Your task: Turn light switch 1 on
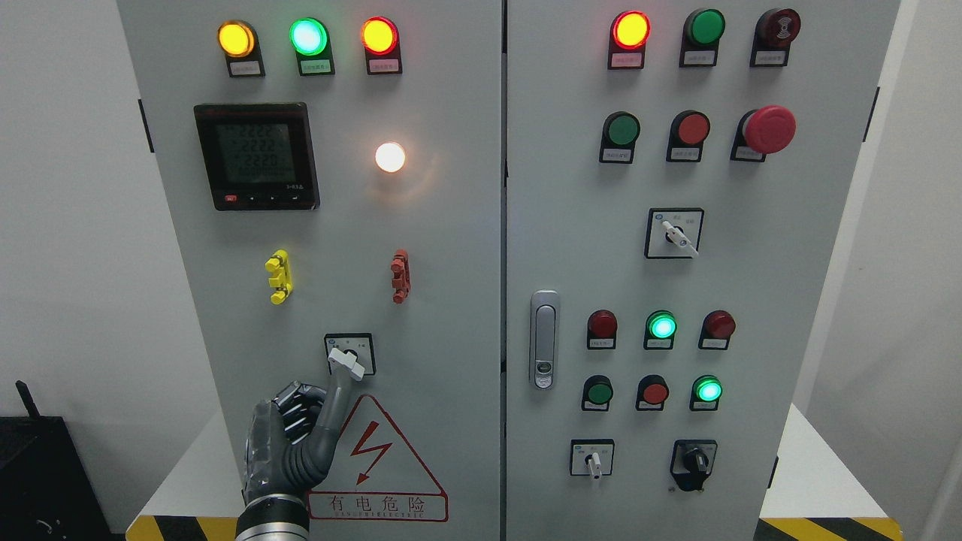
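Note:
A white rotary switch (347, 363) sits in a black-framed plate low on the left cabinet door, its handle tilted to the lower right. My left hand (301, 436) rises from the bottom edge just below it. Its thumb (336, 406) stretches up and its tip touches the underside of the handle, while the other fingers are curled in toward the palm, holding nothing. Above, a round white lamp (390, 157) glows on the same door. My right hand does not show.
A digital meter (256, 156), yellow (279, 276) and red (400, 276) clips and a high-voltage warning triangle (376, 466) are on the left door. The right door carries a handle (544, 339), lit lamps, push buttons, a red emergency button (768, 129) and further rotary switches.

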You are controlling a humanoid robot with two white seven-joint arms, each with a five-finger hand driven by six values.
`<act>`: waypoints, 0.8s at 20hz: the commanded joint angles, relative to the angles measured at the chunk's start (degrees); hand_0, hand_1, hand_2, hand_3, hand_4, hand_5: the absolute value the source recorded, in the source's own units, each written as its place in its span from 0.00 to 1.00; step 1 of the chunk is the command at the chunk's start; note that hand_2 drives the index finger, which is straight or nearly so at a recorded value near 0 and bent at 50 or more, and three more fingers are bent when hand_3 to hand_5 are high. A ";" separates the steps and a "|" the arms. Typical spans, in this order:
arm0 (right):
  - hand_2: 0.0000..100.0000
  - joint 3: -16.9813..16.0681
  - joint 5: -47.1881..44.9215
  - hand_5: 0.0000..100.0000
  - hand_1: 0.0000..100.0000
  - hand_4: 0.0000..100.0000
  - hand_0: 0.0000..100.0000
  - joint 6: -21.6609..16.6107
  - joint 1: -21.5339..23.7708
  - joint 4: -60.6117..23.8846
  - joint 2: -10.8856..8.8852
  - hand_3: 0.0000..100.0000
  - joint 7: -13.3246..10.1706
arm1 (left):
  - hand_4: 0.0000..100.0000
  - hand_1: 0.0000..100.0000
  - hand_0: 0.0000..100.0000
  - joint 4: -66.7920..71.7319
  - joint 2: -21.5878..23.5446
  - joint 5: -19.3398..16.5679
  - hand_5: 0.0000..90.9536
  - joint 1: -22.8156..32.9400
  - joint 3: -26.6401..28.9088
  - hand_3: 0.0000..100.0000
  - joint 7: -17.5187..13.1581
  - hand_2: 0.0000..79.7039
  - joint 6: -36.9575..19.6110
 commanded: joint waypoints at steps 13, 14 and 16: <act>0.00 0.00 -1.41 0.00 0.00 0.00 0.00 0.04 0.00 0.00 0.00 0.00 0.02 | 0.97 0.24 0.00 0.37 5.13 1.58 0.92 30.73 5.97 0.94 -5.00 0.71 -34.08; 0.00 0.00 -1.41 0.00 0.00 0.00 0.00 0.04 0.00 0.00 0.00 0.00 0.02 | 0.94 0.21 0.00 1.77 5.83 1.84 0.84 32.32 6.85 0.87 -6.06 0.65 -36.28; 0.00 0.00 -1.41 0.00 0.00 0.00 0.00 0.04 0.00 0.00 0.00 0.00 0.02 | 0.86 0.15 0.00 5.19 7.15 4.38 0.62 35.30 7.91 0.75 -7.12 0.56 -39.28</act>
